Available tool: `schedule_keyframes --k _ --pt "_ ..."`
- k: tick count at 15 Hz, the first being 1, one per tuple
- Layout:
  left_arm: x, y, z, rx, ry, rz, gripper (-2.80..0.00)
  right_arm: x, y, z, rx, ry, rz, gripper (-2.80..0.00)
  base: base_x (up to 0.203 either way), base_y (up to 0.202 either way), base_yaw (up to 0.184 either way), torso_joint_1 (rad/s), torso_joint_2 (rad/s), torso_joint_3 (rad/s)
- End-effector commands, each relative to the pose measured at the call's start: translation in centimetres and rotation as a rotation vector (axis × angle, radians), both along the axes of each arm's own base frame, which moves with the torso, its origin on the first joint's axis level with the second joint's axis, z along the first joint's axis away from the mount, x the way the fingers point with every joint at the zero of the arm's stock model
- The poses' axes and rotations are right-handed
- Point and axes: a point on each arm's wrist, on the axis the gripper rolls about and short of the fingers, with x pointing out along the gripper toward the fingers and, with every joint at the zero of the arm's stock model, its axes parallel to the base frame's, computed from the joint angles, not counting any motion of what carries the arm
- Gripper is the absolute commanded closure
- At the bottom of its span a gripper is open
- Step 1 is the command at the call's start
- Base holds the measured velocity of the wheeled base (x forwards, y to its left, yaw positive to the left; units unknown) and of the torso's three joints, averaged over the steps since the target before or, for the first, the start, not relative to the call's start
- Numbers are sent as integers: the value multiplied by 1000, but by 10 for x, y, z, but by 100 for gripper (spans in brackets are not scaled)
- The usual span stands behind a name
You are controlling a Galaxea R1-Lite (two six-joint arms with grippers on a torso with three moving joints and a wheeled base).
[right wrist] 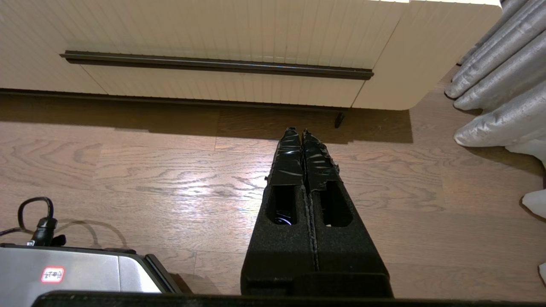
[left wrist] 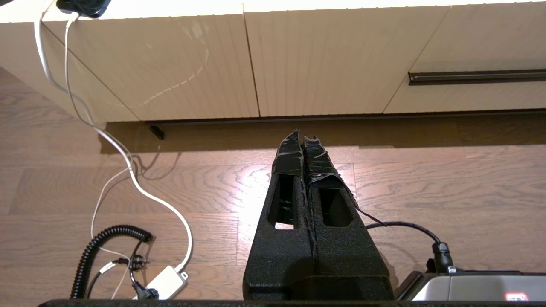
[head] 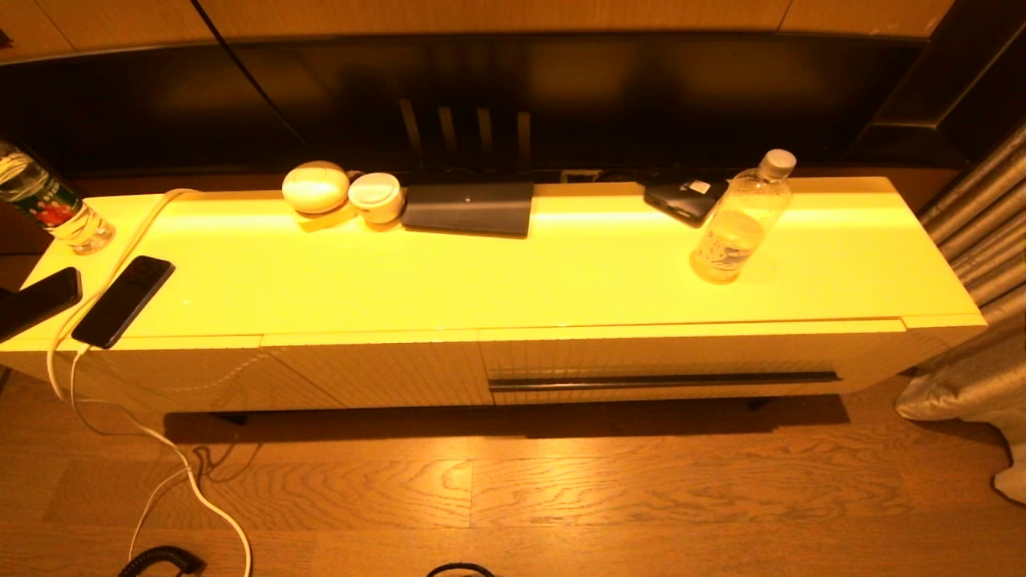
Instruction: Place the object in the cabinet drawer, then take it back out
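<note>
The clear water bottle (head: 741,218) with a white cap stands upright on the cabinet top, towards its right end. Below it the cabinet drawer (head: 665,365) is closed; its ribbed front carries a long dark handle strip (head: 664,381), which also shows in the right wrist view (right wrist: 217,65) and the left wrist view (left wrist: 477,76). My left gripper (left wrist: 303,135) is shut and empty, low above the floor before the cabinet's left half. My right gripper (right wrist: 297,133) is shut and empty too, low before the drawer front. Neither arm shows in the head view.
On the cabinet top (head: 513,264) lie two phones (head: 124,300) on the left, a labelled bottle (head: 48,204), two round white items (head: 317,187), a dark flat device (head: 469,208) and a black item (head: 681,198). White cable (left wrist: 128,162) trails on the floor. A curtain (right wrist: 499,81) hangs right.
</note>
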Motion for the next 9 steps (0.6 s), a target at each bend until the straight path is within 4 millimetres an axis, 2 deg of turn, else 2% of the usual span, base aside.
schedule_keyframes --k 1,9 --pt "0 0 -1 0 3 0 0 0 0 0 -3 2 3 0 0 0 0 0 0 0" --pt "0 0 -1 0 3 1 0 0 0 0 10 2 0 0 0 0 0 0 0 0"
